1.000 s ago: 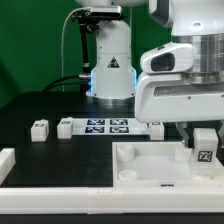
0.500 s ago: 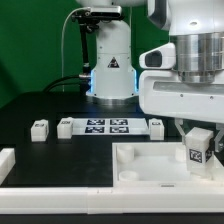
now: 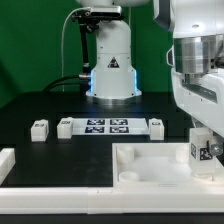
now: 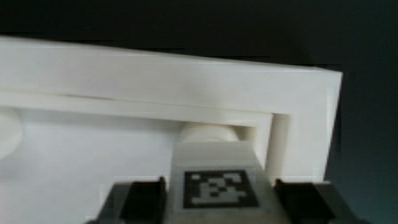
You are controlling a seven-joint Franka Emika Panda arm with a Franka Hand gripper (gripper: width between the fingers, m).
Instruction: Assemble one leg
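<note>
Above tray (image 3: pixel 150 170) corner at exterior view's right: hand (image 4: pixel 215 203) pointing down, clamped on leg (image 3: pixel 203 151).

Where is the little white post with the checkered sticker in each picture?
Exterior view: the small white plastic post with a black-and-white square tag is at the exterior view's right, gripped by the hand, at a corner of the large white square plastic tray.
Wrist view: the post sits between the hand's dark fingers.
Shared landmark: that tray's corner.
</note>
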